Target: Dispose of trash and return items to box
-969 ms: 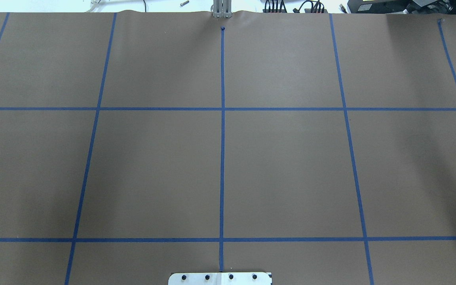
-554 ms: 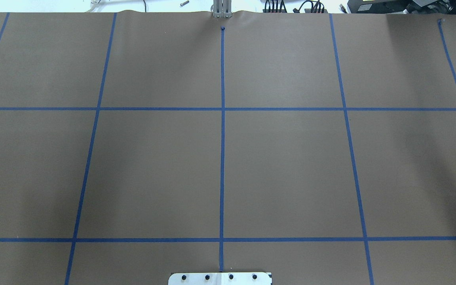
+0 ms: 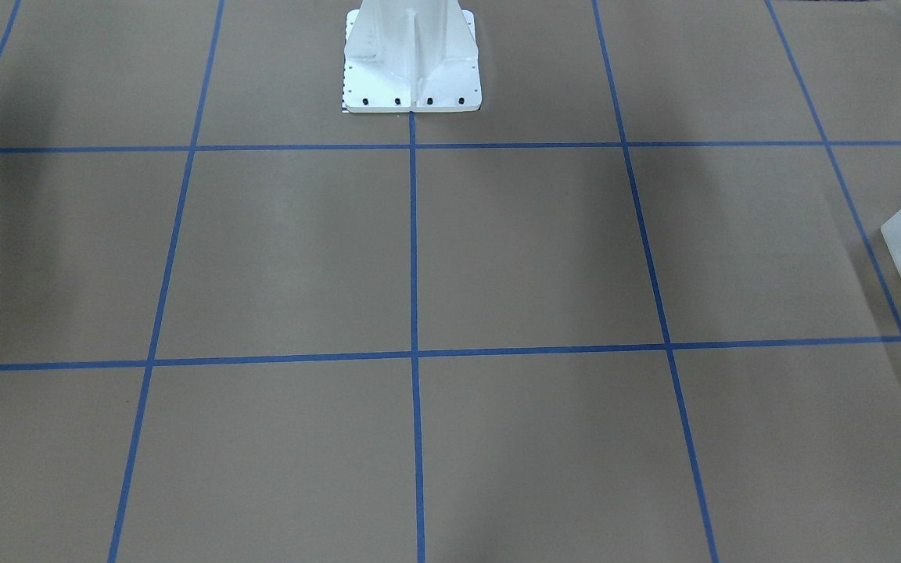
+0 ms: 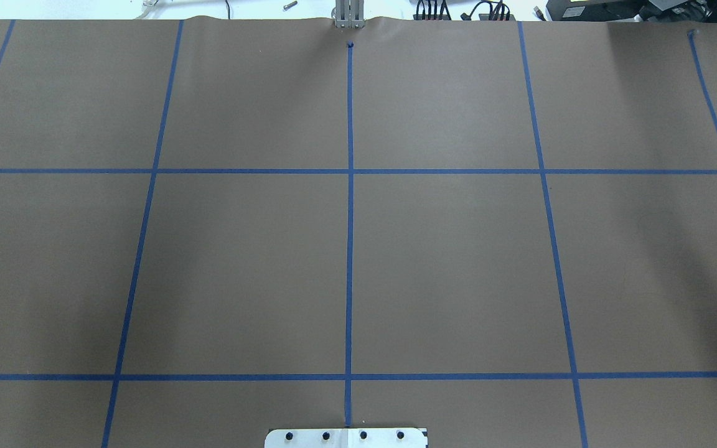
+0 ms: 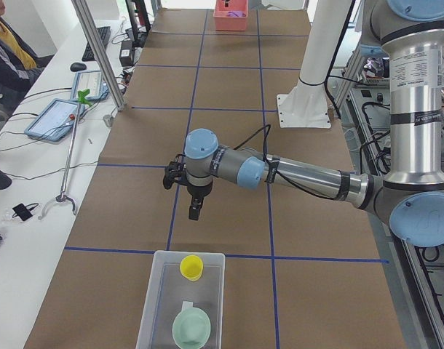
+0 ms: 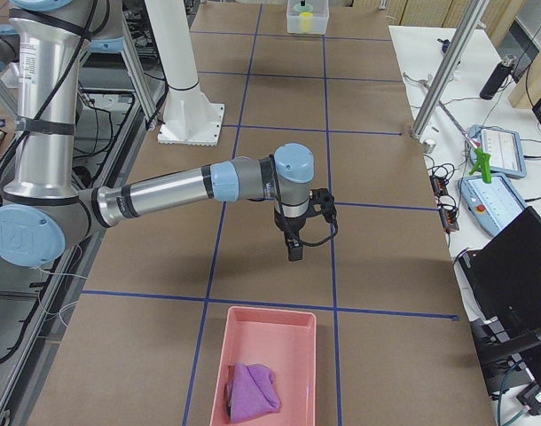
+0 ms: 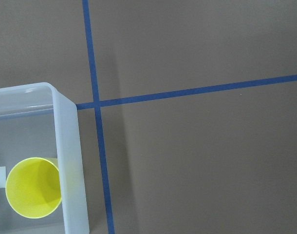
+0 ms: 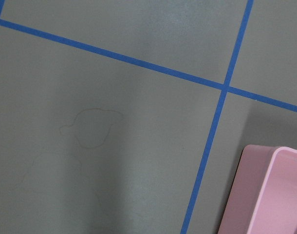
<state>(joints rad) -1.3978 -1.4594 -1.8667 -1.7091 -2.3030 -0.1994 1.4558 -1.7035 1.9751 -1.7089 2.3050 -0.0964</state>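
The frosted-white box (image 5: 151, 298) stands at the table's left end. Inside it are the yellow cup (image 5: 191, 267), upright, and the mint-green bowl (image 5: 191, 327). The left wrist view looks down on the box's corner (image 7: 68, 146) and the cup (image 7: 34, 187). My left gripper (image 5: 195, 212) hangs fingers-down above the table, just short of the box; I cannot tell whether it is open or shut. My right gripper (image 6: 294, 252) hangs above the table near a pink bin (image 6: 269, 312); I cannot tell its state either.
The pink bin holds a crumpled purple piece (image 6: 253, 390); its corner shows in the right wrist view (image 8: 258, 190). A white post stands at the middle of the table's edge on my side. Operators' desks with tablets (image 6: 497, 142) and posts line the far side. Blue tape divides the brown table cover.
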